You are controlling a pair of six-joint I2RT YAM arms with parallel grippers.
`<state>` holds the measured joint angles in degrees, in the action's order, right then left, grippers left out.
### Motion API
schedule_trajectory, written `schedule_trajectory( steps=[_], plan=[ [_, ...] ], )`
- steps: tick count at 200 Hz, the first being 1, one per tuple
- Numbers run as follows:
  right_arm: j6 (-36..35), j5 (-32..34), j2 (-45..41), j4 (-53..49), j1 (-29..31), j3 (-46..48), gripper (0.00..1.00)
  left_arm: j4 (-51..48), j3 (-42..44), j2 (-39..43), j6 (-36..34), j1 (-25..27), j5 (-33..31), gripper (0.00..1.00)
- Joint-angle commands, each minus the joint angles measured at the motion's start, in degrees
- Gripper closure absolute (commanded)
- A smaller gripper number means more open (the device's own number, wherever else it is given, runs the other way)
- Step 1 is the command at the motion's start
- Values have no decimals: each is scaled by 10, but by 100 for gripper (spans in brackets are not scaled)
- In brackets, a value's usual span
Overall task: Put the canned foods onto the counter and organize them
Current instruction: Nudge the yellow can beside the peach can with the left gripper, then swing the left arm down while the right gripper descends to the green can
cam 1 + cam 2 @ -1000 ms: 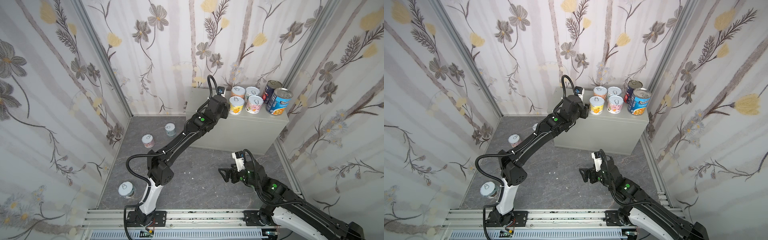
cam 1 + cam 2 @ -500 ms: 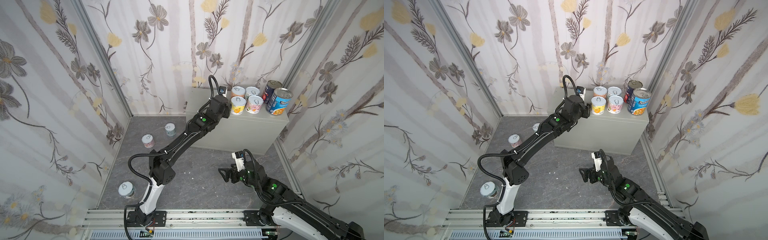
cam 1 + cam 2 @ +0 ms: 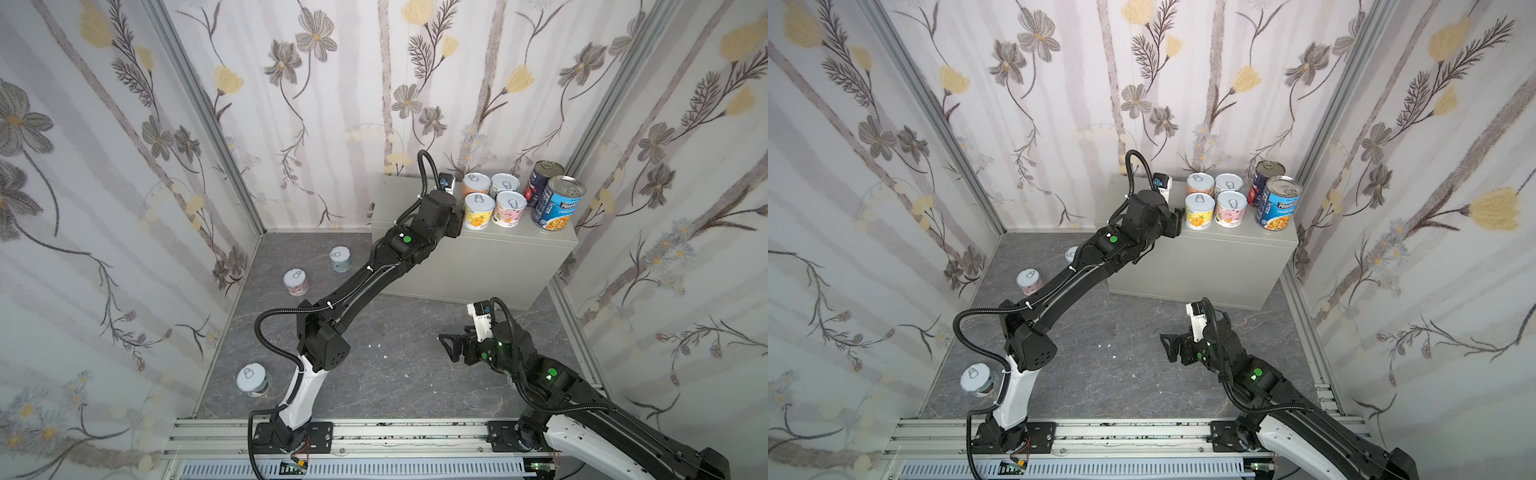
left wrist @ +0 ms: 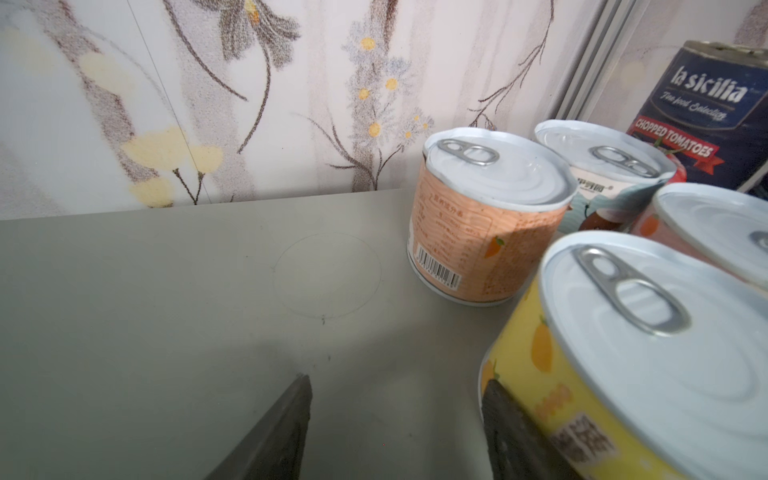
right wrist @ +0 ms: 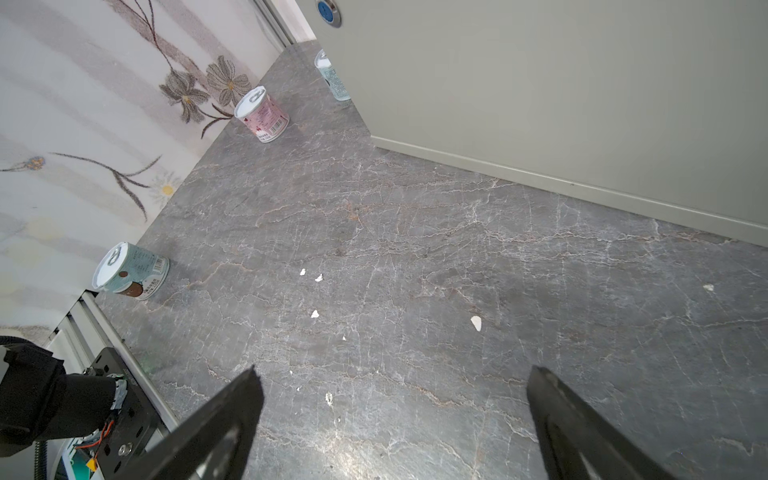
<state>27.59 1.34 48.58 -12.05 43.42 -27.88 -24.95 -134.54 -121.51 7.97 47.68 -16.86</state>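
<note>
Short cans in view: seven, with four on the tabletop [image 3: 399,203] and three on the floor [image 3: 395,332].
Tall cans: two, both at the right end of the tabletop. The navy-and-red can [image 3: 540,178] is behind and the blue soup can [image 3: 559,203] is in front, close together.
Short cans up top: a two-by-two block just left of the tall pair. The orange can [image 3: 476,183] and teal-and-white can [image 3: 505,185] are at the back, the yellow can [image 3: 479,212] and pink can [image 3: 510,214] in front.
Short cans on the floor: all three upright. The teal floor can [image 3: 340,259] is near the left front corner of the grey box, and the pink floor can [image 3: 296,282] is near it, toward the left wall. The mint floor can [image 3: 252,378] is well apart from them, by the rail [image 3: 374,432].
Left hand [image 4: 397,386]: over the bare left part of the tabletop, fingers [image 4: 511,432] apart with nothing between them. One finger is just beside the yellow can — I cannot tell whether it touches.
Right hand [image 5: 395,374]: low over the floor in front of the grey box, fingers spread wide, empty.
In the way: the left arm [image 3: 353,291] runs from the rail across the floor up to the tabletop. In a top view it hides part of the teal floor can.
Around: one faint ring mark [image 4: 328,274] on the tabletop, one round blue lock [image 5: 328,8] on the box front, a few white flecks [image 5: 476,322] on the floor, and floral walls [image 3: 124,166].
</note>
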Motion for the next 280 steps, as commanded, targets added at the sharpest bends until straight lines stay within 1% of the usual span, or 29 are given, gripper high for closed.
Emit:
schedule_trajectory(
  steps=[1, 41, 91, 119, 160, 187, 207, 222, 246, 260, 280],
  plan=[
    [18, 32, -9, -22, -3, -10, 0, -18, 1, 25, 4, -1, -12, 31],
    [55, 87, -28, -82, -5, -17, 0, -18, 40, 91, -4, -5, -18, 26],
    [151, 197, -73, -168, -9, -28, 0, -15, 148, 200, -3, -6, -15, 18],
    [201, 246, -79, -209, -13, -36, 0, 1, 239, 274, 3, -7, -17, 17],
    [274, 300, -68, -262, -18, -36, 0, 45, 401, 391, 21, -11, -20, 11],
    [320, 334, -67, -293, -19, -35, 0, 71, 514, 467, 48, -17, -20, 8],
    [340, 348, -63, -307, -24, -37, 0, 93, 593, 525, 70, -19, -18, 6],
    [344, 351, -53, -308, -27, -42, 0, 104, 646, 551, 85, -19, -16, 6],
    [354, 366, -24, -329, -34, -61, 0, 113, 704, 580, 102, -18, -18, 4],
    [366, 377, -6, -348, -41, -73, 0, 123, 738, 601, 111, -19, -19, 0],
    [375, 379, 12, -365, -56, -81, 0, 133, 777, 627, 120, -19, -17, 0]
  ],
)
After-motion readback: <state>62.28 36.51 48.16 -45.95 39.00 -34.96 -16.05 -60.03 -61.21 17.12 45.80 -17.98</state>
